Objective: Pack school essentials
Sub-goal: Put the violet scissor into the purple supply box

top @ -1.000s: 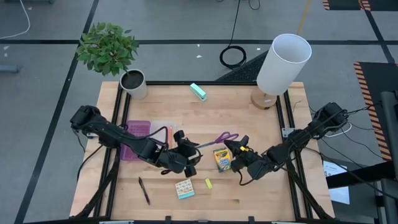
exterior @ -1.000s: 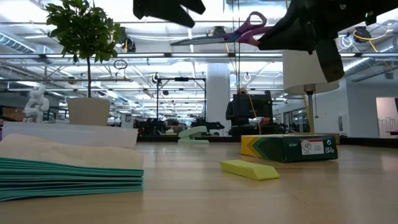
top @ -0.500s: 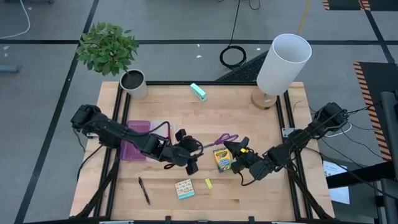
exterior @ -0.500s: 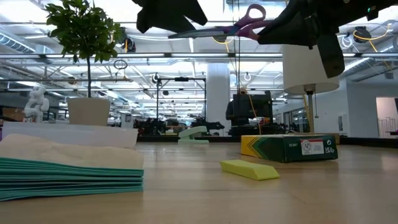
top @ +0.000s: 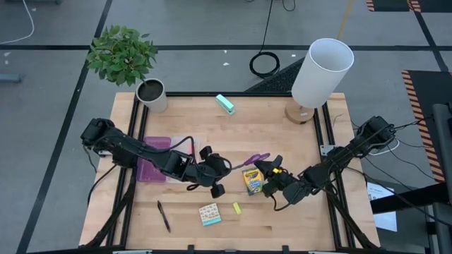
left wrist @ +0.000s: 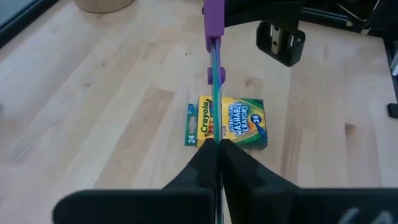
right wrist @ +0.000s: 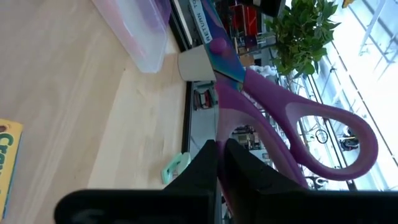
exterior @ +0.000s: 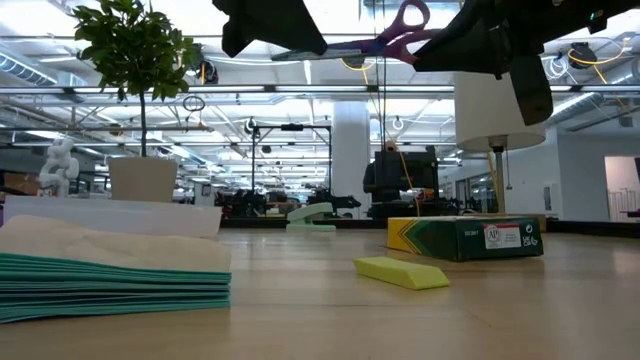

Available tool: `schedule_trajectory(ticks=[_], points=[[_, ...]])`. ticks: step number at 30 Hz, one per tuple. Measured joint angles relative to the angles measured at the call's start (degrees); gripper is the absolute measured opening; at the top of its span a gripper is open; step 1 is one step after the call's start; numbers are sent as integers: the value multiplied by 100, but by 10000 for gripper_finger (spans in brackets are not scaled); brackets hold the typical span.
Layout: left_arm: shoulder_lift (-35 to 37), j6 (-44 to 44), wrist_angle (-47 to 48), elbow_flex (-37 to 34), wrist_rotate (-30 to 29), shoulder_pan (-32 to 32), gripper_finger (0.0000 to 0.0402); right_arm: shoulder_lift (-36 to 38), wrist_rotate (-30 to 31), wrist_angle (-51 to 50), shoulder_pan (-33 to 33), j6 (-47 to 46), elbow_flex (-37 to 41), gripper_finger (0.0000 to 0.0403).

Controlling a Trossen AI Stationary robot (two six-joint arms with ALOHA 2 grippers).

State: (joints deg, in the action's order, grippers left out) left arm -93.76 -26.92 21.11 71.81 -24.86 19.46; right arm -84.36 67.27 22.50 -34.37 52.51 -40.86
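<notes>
High view: the scissors [top: 253, 159] are held off the bench [top: 282, 134] near its middle, between both arms. The left gripper [top: 217, 171] is clamped on the blade end and the right gripper [top: 272, 171] on the handle end. Compared with a second ago, the scissors have been raised slightly. A handover is judged to be under way, with packing not yet done. The crayon box [top: 252, 181], yellow piece [top: 237, 208], patterned pad [top: 210, 214] and black pen [top: 164, 216] are left on the bench toward the front edge.

Low view: the scissors are seen higher than before, well clear of the crayon box and yellow piece.

Left wrist view: the blade is pinched between closed fingers. On the box below, "Crayola", "Washable Crayons" and "24" can be read.

Right wrist view: the purple handle is gripped by closed fingers. Print on the blade cannot be read.
</notes>
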Motion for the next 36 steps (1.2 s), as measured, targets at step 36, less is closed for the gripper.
schedule_trajectory(ticks=[36], points=[[-142, 149, -73, -4, -107, -33, 20, 2, -4, 84, 8, -34, 4, 18]])
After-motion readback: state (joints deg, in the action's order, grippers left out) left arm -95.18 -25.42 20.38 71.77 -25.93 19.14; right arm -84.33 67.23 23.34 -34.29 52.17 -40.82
